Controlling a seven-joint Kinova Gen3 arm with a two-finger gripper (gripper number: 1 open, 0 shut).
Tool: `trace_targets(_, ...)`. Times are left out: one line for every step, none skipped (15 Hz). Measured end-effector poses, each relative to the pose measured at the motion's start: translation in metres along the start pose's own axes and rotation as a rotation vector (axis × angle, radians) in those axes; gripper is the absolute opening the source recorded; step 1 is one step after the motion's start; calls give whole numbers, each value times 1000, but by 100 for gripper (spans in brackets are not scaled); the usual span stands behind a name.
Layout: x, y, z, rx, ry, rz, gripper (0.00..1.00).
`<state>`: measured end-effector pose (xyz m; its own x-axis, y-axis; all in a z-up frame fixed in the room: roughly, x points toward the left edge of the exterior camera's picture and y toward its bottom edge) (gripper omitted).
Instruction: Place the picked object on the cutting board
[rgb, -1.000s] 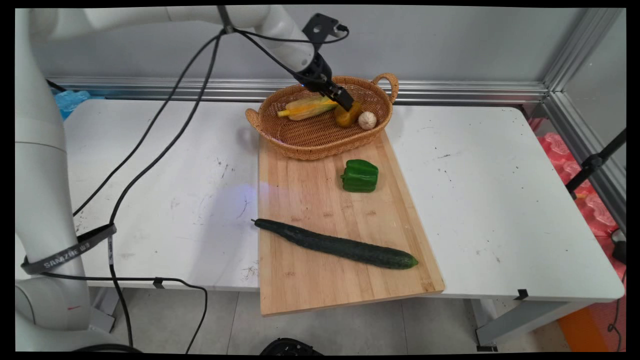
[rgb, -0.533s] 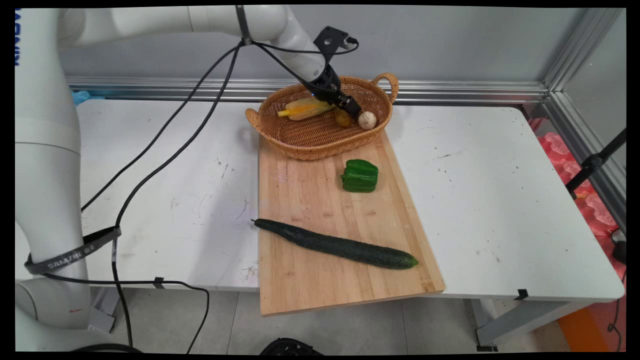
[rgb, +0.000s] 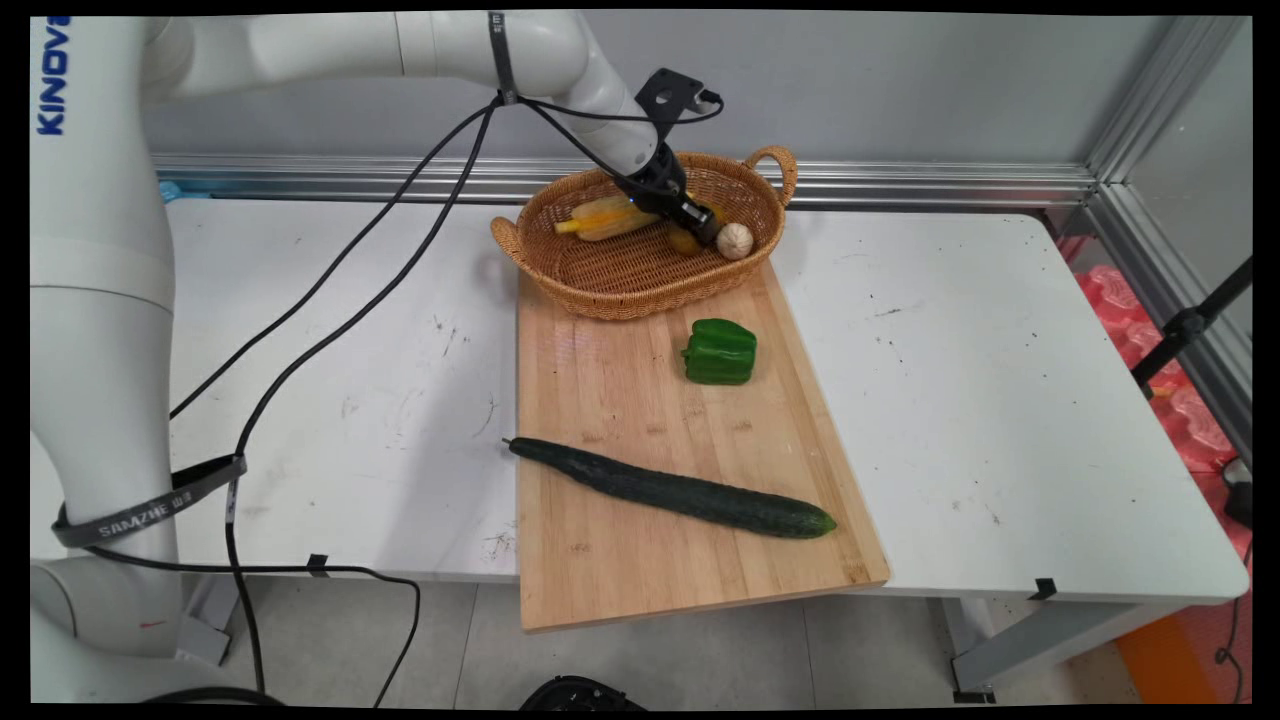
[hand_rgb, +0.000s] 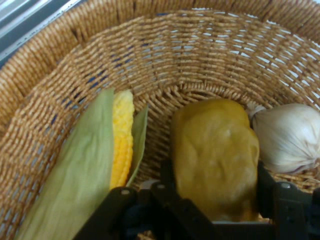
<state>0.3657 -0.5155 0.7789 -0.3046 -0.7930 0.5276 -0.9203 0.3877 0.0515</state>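
Counter (rgb: 1000, 400), cutting board (rgb: 620, 400) with cucumber (rgb: 680, 492) and green pepper (rgb: 720, 351), wicker basket (rgb: 620, 280) at far end: gripper (hand_rgb: 215, 200) inside it, fingers (hand_rgb: 167, 182) straddling yellow pepper (hand_rgb: 215, 155) between corn (hand_rgb: 122, 142) and garlic (hand_rgb: 290, 135), apparently mid-grasp.

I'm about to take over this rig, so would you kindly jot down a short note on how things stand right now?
Gripper: down inside the wicker basket, its fingers on either side of a yellow pepper; whether they press on it cannot be seen.
In the basket: an ear of corn to one side of the pepper and a garlic bulb to the other.
On the cutting board: the basket at its far end, a green pepper in the middle and a cucumber across the near part.
The board lies on the white table.
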Motion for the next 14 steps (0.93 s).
trace_targets(0,1,0,-1,0,2,0)
trace_targets(-1,1,-1,-1,-1,4,0)
trace_targets(0,1,-2,-1,0,6,0)
trace_targets(0,2,-4,-1,1,8,0)
trace_targets(0,2,-7,0,2,11,0)
trace_targets(0,2,-12,1,4,14,0)
trace_targets(1,2,-18,3,6,20,0)
trace_targets(2,2,-25,4,10,28,0)
trace_targets(4,2,-34,5,13,42,0)
trace_targets(6,4,-46,7,16,60,0)
trace_targets(8,5,-57,9,20,77,0)
trace_targets(9,7,-69,11,21,96,0)
trace_targets(10,10,-84,12,22,118,0)
trace_targets(11,14,-98,10,23,142,0)
